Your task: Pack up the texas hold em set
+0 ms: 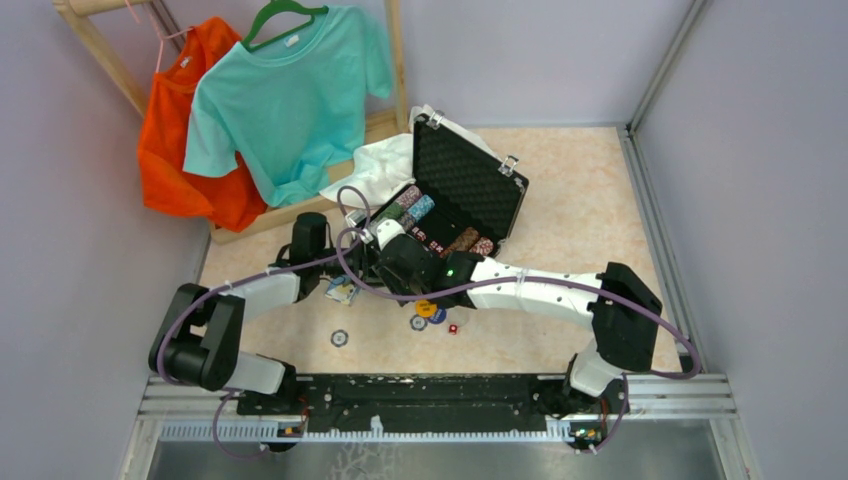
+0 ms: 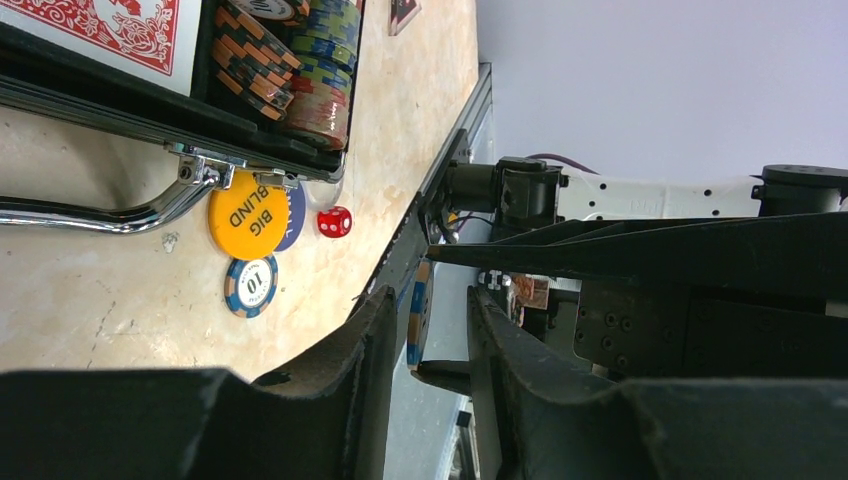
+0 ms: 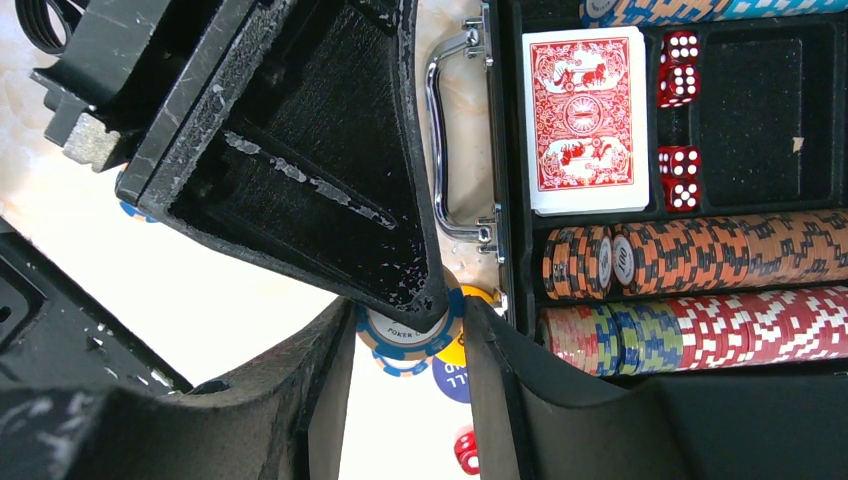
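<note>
The black case [image 1: 470, 185] lies open at the back. In the right wrist view its tray [image 3: 760, 100] holds a red deck [image 3: 585, 120], red dice [image 3: 680, 75] and rows of chips [image 3: 700, 260]. My right gripper [image 3: 410, 322] is shut across the width of a blue-and-tan chip [image 3: 400, 335], held above the table beside the case handle [image 3: 440, 150]. My left gripper [image 2: 430, 305] is open, its fingers [image 2: 375, 340] on either side of that chip [image 2: 420, 312], seen edge-on. A yellow BIG BLIND button [image 2: 247, 215], a blue button [image 2: 295, 215], a "10" chip [image 2: 251, 286] and a red die [image 2: 334, 222] lie loose below.
A white cloth [image 1: 375, 165] lies behind the case. A wooden rack with an orange shirt [image 1: 175, 130] and a teal shirt [image 1: 280, 90] stands at the back left. Another loose chip [image 1: 340, 338] lies near the front. The arms' mounting rail [image 1: 430, 395] runs along the near edge.
</note>
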Motion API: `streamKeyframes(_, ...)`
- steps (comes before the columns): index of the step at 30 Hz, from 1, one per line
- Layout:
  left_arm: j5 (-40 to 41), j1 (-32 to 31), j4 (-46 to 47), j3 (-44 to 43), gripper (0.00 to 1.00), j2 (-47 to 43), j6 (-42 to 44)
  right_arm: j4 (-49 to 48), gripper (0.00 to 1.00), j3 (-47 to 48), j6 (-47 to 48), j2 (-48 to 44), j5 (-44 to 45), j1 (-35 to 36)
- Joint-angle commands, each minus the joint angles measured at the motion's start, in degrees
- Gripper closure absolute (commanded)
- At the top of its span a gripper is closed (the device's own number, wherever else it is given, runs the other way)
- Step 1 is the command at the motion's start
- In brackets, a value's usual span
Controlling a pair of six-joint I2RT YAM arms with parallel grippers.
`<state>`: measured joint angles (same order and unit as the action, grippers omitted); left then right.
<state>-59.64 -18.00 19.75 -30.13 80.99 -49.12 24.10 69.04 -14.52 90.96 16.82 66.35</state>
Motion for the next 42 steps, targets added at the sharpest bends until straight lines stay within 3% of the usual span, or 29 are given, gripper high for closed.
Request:
streamKeyframes(1,-1.3,-0.6,2.1,-0.7,0.64,0.2,0.1,-1.9,0.58,0.5,0.6,-2.5,0.1,0.3)
streamKeyframes(18,-1.7,-1.2,3.2,-0.4,0.76,1.1,-0.3,-2.2,0.58,0.3,0.7,-2.5,0.7,0.3)
streamKeyframes(24,-1.5,-1.7,2.9,-0.4,1.00,1.5,0.1,-2.4,0.58,0.1,0.8,-2.4,0.6,0.3)
streamKeyframes(30,-0.8,-1.8,2.9,-0.7,1.00,1.2,0.3,-2.1,0.58,0.1,1.0,-2.7,1.4,0.3)
streamKeyframes(35,2.7,-1.7,2.9,-0.8,1.00,-0.7,1.6,-1.4,0.49,-1.6,2.1,-6.4,1.8,-0.5)
streamKeyframes(39,6.0,-1.7,0.6,-2.3,1.00,-2.5,4.3,-2.3,0.46,-5.3,2.3,-13.8,-5.0,-4.7)
streamKeyframes(42,6.3,-1.6,1.9,-3.2,1.00,-3.3,5.4,-6.6,0.46,-10.5,1.8,-20.5,-18.3,-10.5)
